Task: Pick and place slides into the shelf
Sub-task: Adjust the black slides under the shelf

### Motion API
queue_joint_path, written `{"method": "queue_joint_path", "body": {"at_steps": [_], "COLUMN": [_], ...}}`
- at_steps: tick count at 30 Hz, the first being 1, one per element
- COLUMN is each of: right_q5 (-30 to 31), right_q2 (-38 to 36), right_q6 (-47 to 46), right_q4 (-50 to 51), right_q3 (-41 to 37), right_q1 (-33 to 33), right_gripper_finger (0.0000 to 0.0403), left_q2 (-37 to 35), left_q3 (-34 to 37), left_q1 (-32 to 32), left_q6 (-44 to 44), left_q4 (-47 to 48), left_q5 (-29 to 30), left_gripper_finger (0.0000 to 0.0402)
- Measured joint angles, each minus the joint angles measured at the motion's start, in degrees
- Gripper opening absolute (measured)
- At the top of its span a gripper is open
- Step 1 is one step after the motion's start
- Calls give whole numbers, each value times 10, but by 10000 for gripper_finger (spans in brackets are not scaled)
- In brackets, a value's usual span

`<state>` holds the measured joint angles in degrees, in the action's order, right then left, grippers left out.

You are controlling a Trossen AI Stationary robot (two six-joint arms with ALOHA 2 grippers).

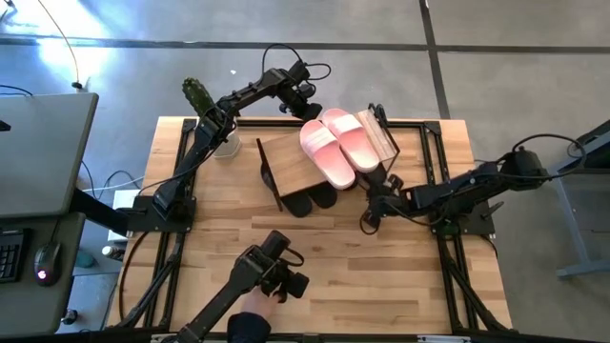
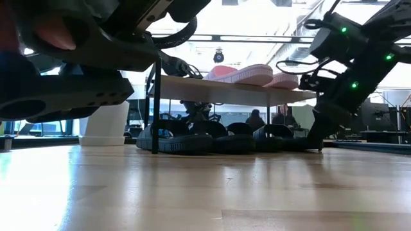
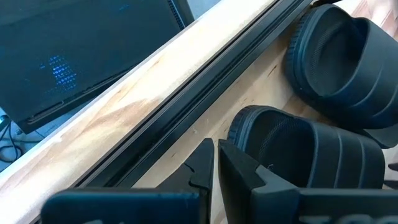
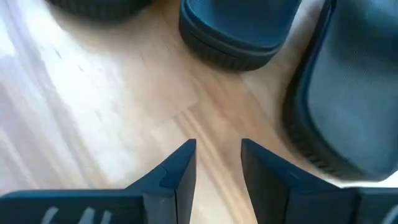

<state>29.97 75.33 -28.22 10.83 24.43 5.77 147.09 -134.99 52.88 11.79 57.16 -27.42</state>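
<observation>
The pale pink slides (image 1: 338, 148) lie side by side on the shelf's light wood top (image 1: 291, 162), also seen in the low view (image 2: 247, 74). Black slides (image 2: 212, 138) sit on the table under the shelf (image 2: 218, 90); their ends stick out at its near side (image 1: 310, 202). My left gripper (image 1: 310, 107) is at the shelf's far side, shut (image 3: 215, 155), right beside a black slide (image 3: 311, 155); I cannot tell whether it touches it. My right gripper (image 1: 370, 221) hangs low at the shelf's near right corner, open (image 4: 217, 152), short of black slides (image 4: 236, 31).
A white cup (image 1: 226, 145) and a green cactus-like thing (image 1: 195, 95) stand by the table's far left corner. At the near edge a person's hand (image 1: 248, 324) holds a dark device (image 1: 272, 276). A black rail (image 3: 205, 87) runs along the table's far edge. Bare board (image 1: 400, 286) lies near right.
</observation>
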Motion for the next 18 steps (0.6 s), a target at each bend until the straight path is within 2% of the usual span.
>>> {"method": "queue_joint_path", "body": {"at_steps": [2,6,9,14,18], "right_q5": [4,40,89,171,197], "right_q2": [-1,-9,-9,-7,11], "right_q6": [-56,-224,-317,-428,-547], "right_q4": [-1,-22,-40,-38,-58], "right_q3": [0,0,0,0,-15], "right_q1": [14,40,55,77,87], "right_gripper_finger": [117,108,81,11,10], "left_q2": [0,0,0,0,0], "left_q3": [0,0,0,0,0], "left_q1": [0,0,0,0,0], "left_q6": [0,-1,-16,-40,-54], "left_q4": [0,1,11,25,25], "left_q5": [0,-4,-4,-4,-5], "left_gripper_finger": [12,12,12,12,12]}}
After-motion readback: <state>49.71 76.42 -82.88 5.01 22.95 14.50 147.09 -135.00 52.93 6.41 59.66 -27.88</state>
